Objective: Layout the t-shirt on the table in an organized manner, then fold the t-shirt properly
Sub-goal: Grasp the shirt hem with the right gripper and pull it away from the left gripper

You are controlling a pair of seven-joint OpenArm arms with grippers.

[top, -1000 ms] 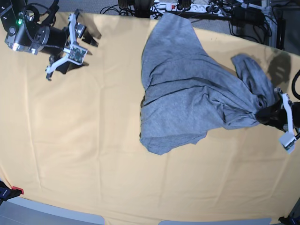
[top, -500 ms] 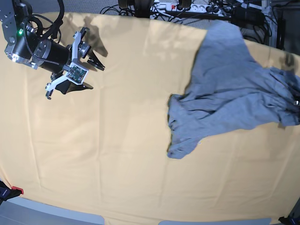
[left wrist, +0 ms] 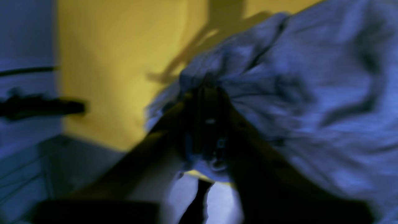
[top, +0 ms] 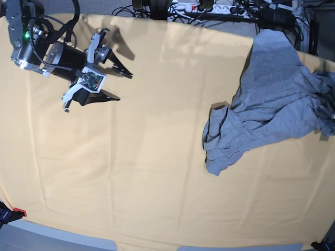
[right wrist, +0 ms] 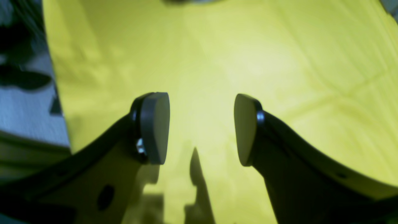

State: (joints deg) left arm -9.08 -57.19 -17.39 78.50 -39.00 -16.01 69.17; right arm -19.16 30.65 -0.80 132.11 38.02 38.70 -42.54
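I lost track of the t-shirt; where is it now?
In the base view, the t-shirt lies bunched at the table's right edge, far from the right claw at upper left.

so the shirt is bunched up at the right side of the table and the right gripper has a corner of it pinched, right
Not quite. The t-shirt is bunched at the right side of the table, but the right gripper holds nothing. The right wrist view shows its jaws apart over bare cloth.

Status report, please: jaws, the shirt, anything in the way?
Right gripper open, empty, over bare table. Left gripper buried in bunched t-shirt at table's edge; grip unclear. Nothing blocking.
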